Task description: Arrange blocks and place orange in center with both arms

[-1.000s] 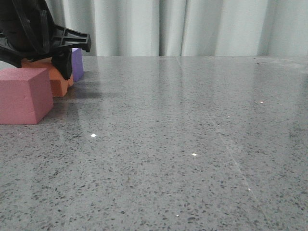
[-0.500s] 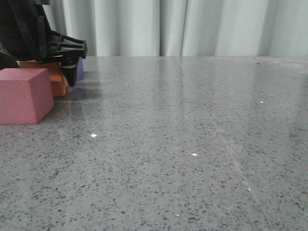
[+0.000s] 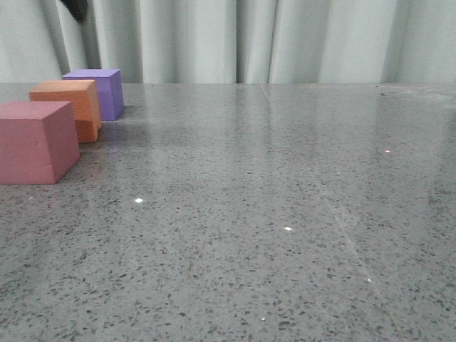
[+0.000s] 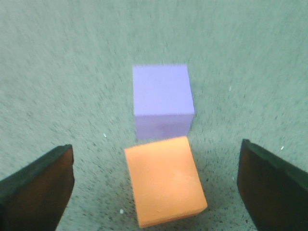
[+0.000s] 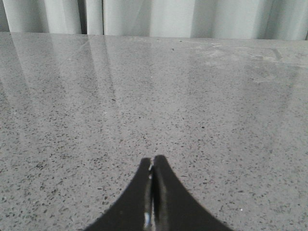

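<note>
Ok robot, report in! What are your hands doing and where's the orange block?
Left gripper open, empty, above the blocks. Right gripper shut, empty. Orange block on table between pink block and purple block. Nothing in the way.

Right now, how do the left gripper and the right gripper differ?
The left gripper is wide open, its fingers far apart above the orange cube; the right gripper is shut, tips together, over bare table. The left has blocks below it; the right has none. Both have dark fingers and hold nothing.
</note>
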`<state>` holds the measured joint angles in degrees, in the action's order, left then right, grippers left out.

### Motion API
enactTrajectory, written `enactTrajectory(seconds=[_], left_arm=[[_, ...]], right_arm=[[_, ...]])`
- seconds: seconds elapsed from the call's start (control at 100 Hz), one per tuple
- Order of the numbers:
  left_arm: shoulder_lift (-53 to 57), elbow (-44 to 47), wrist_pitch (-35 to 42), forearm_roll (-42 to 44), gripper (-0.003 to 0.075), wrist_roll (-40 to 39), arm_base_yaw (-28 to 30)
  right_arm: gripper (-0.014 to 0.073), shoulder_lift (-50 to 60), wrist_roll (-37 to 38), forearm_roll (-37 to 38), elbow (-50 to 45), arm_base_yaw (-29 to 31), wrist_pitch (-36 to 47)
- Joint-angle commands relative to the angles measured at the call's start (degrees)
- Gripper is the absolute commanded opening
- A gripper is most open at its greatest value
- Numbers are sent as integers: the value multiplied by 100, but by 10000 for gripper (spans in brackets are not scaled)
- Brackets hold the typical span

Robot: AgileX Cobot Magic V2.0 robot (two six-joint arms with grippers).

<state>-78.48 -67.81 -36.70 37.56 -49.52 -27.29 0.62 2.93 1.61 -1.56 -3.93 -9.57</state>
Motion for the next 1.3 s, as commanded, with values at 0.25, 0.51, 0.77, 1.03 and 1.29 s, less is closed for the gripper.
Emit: enactTrajectory(seconds=[0.25,0.51,0.77,1.03,1.29], left_arm=[[1980,950,167,729,642,19,34],[3669,2443,205,742,640,-37,34],[5266,3630,138,621,493,-37,34],[6096,4045,-1,621,17,-37,34],[6124,4043,-1,645,-19,-37,34]], right_arm=[[-120,136,-23,8,77,37,483],[-120,136,-23,8,77,37,483],[-120,136,-23,8,77,37,483],[-120,136,-23,8,77,37,483],[-120,136,-23,8,77,37,483]])
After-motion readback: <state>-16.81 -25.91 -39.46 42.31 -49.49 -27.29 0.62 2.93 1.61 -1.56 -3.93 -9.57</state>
